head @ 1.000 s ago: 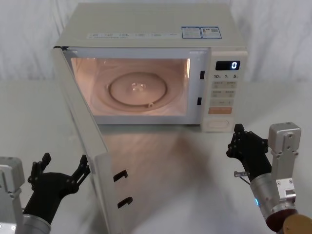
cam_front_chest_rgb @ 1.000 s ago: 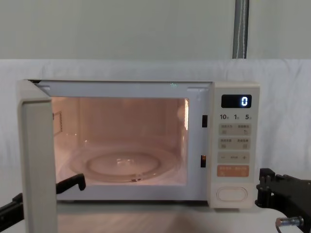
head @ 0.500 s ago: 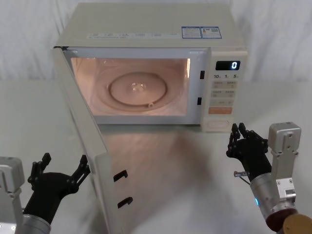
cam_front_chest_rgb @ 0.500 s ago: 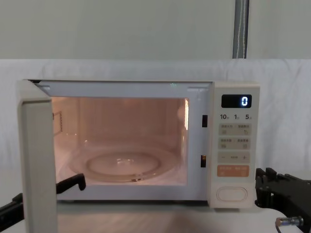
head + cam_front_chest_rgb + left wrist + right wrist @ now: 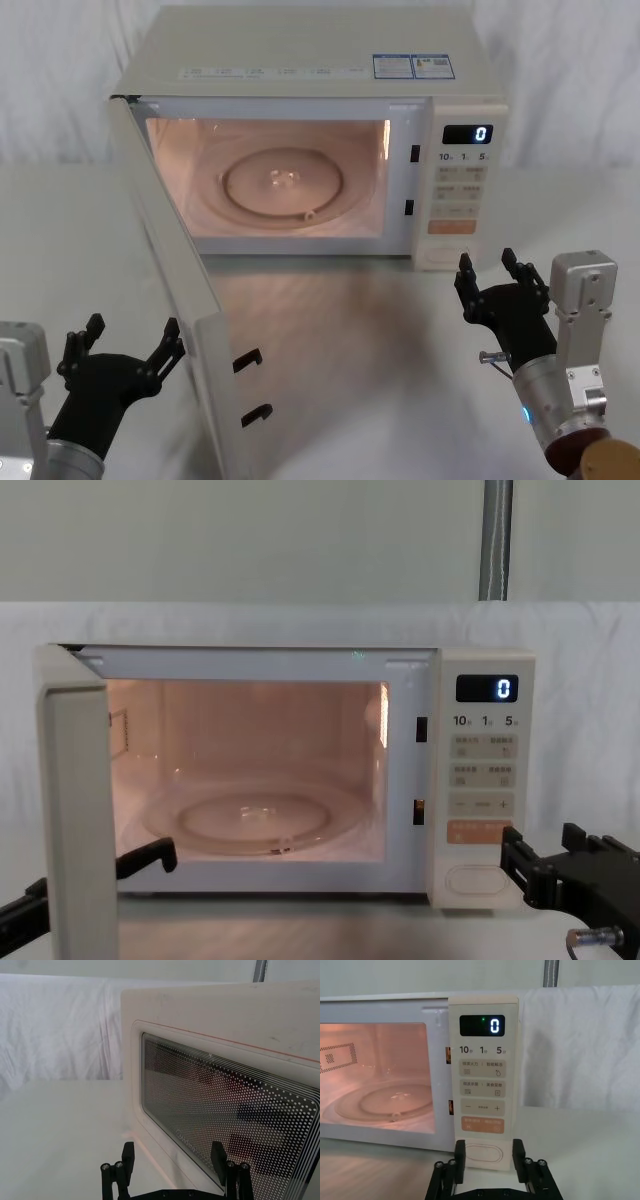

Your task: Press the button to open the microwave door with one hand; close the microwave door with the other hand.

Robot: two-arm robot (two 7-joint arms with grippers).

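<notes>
Left black two-fingered tool [image 5: 125, 338] sits low at the counter's [image 5: 380, 330] near left corner, fingers spread, nothing held, just outside the large cream microwave door with dark dotted glass window [image 5: 220, 1105]; one fingertip lies close against the door's outer face, contact uncertain. Door stands swung wide, its free edge toward the near counter edge. Right black tool [image 5: 487, 272], on a silver-grey cylindrical wrist, points forward with fingers parted and empty, just before the wide cream pill-shaped button [image 5: 483, 1152] at the control panel's bottom. Lit cavity behind.
</notes>
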